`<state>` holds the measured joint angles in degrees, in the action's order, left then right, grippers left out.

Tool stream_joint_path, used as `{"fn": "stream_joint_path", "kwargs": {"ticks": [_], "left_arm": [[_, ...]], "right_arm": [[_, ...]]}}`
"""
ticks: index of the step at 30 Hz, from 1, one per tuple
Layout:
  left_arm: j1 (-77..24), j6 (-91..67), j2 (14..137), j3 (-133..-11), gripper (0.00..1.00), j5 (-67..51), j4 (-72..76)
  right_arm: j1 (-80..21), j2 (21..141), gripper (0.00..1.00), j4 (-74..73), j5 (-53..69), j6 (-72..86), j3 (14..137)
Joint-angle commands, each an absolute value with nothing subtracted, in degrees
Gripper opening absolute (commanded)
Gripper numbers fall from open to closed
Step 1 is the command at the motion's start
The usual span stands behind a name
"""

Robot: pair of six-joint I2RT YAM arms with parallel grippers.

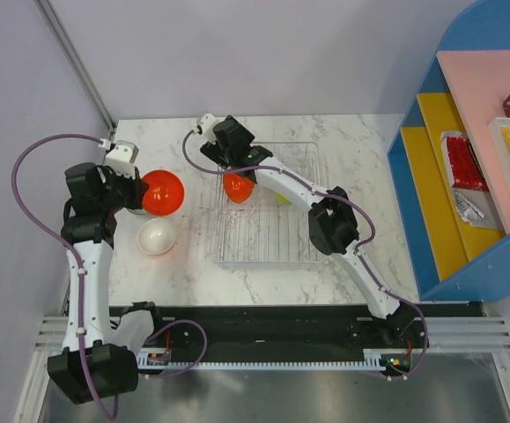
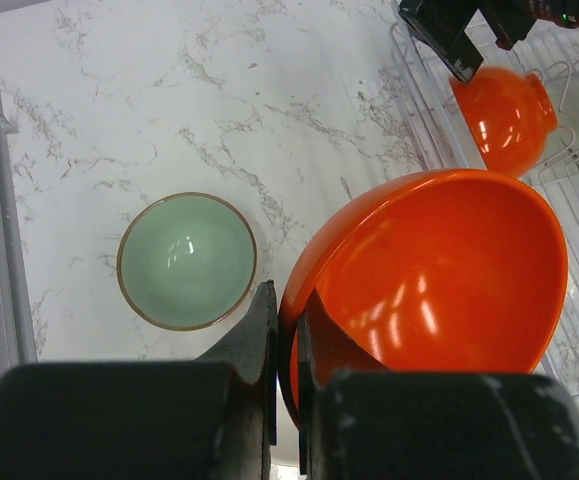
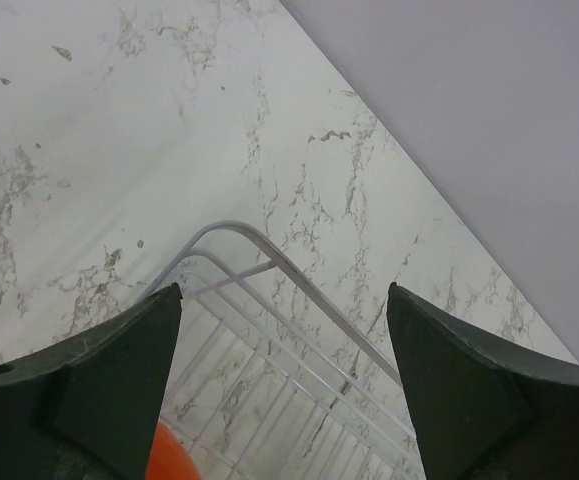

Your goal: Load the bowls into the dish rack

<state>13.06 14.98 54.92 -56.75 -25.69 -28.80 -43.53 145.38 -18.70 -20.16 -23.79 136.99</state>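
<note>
five bowls show over the white marble table (image 1: 343, 150), two of them out on the stone, one in the left gripper and two in the rack. nearest the arm bases is a white bowl, then the pale mint bowl (image 2: 186, 260), upright on the table with its mouth up, on the near side of the left jaws and apart from them.

just beyond it, the left gripper (image 2: 287, 300) has its jaws drawn to a narrow slit, pinched over the rim of the red-orange bowl (image 2: 439, 290). one finger is inside the wall and one outside. the bowl's glossy inside faces the wrist camera. its base is clear of the table. it hangs beside the rack's left wall, not inside it.

to the right of those jaws lies the clear dish rack (image 1: 272, 238), flat on the table, and its near half holds only bare ribs. in its far-left part a second orange bowl (image 2: 504, 115) rests tipped on its side among the ribs, its outside and foot ring showing. farther right in the rack is a lime-green bowl (image 1: 283, 199), mostly hidden by the right arm.

farthest out, the right gripper (image 3: 284, 290) hangs above the rack's rounded far-left corner. its jaws are spread wide with nothing between them. the tipped orange bowl lies just below them on their near side. beyond the jaws there is bare marble up to the wall.
</note>
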Motion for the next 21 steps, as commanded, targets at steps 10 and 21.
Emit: {"fn": "stream_joint_path", "kwargs": {"ticks": [10, 21], "left_arm": [[13.1, 15.6, 58.6, -59.2, 0.02, -36.0, -25.1], [5.1, 18.5, 71.7, -63.5, 0.02, -53.8, -13.1]], "right_arm": [[-43.5, 116.5, 0.95, -10.3, -29.8, -14.7, 112.9], [-27.3, 92.2, 0.98, -18.1, 24.0, 13.8, 89.5]]}}
